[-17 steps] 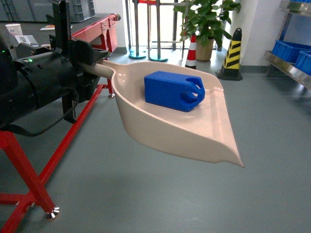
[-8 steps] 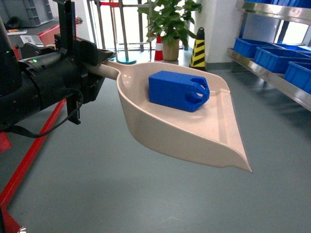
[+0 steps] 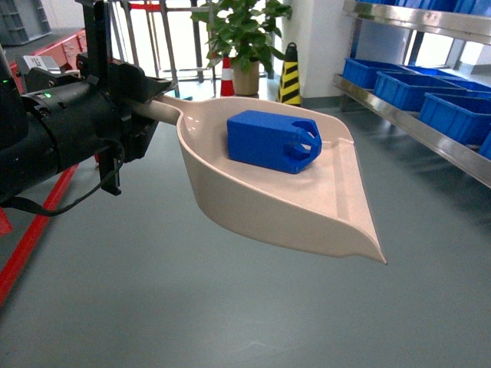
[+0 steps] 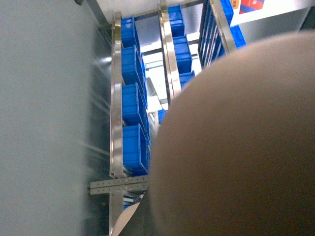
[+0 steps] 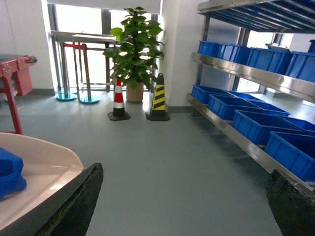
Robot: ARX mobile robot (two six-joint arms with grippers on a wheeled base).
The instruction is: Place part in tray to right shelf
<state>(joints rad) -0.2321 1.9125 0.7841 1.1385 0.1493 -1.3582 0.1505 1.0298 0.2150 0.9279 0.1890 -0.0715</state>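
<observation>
The beige tray point(image 3: 307, 207) hangs level above the floor in the head view. My left gripper point(image 3: 146, 109) is shut on its handle at the left. The blue part point(image 3: 272, 142) lies on its side inside the tray, near the back wall, with its rounded pierced end toward the right. The right shelf point(image 3: 418, 126) runs along the right edge, its steel rail carrying blue crates point(image 3: 391, 86). In the left wrist view the tray's underside point(image 4: 236, 147) fills most of the picture and hides the fingers. My right gripper point(image 5: 189, 196) is open and empty, just right of the tray point(image 5: 44, 167).
A potted plant point(image 3: 242, 38), a red-white cone point(image 3: 228, 77) and a yellow-black cone point(image 3: 289, 74) stand by the far wall. A red metal frame point(image 3: 31, 238) sits low at the left. Grey floor point(image 3: 230, 307) lies between me and the shelf point(image 5: 236, 137).
The view has swung right: the shelf and crates now fill more of the right side and the red frame has slid off left. Tray and part remain held the same way.
</observation>
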